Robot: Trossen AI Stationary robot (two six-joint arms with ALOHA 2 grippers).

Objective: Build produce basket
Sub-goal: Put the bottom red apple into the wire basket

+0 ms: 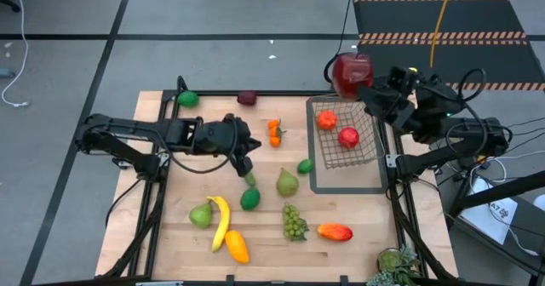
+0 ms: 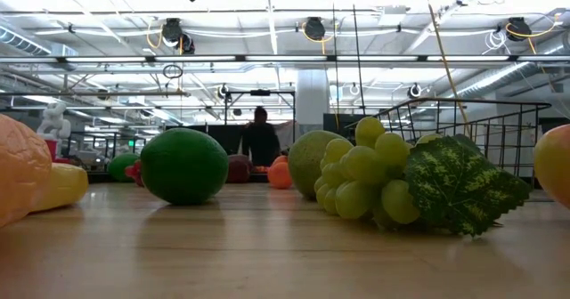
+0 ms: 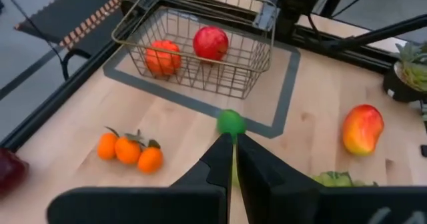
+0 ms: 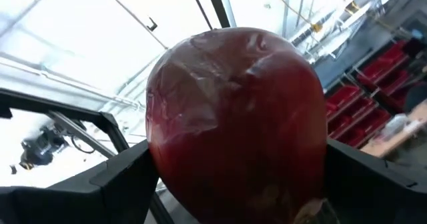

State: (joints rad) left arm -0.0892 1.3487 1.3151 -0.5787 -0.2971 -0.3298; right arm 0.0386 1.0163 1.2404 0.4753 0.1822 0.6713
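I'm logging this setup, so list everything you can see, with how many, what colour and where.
basket: one, dark wire, table's right side, holding an orange fruit and a red fruit
red apple: one, held above the basket's far edge
small oranges: one cluster, orange, centre
green grapes: one bunch, near front
banana: one, yellow, front left
mango: one, red-orange, front
right pincer: holding the red apple
left pincer: shut, empty, mid-table

The potted plant (lower corner) is cut off by the edge.
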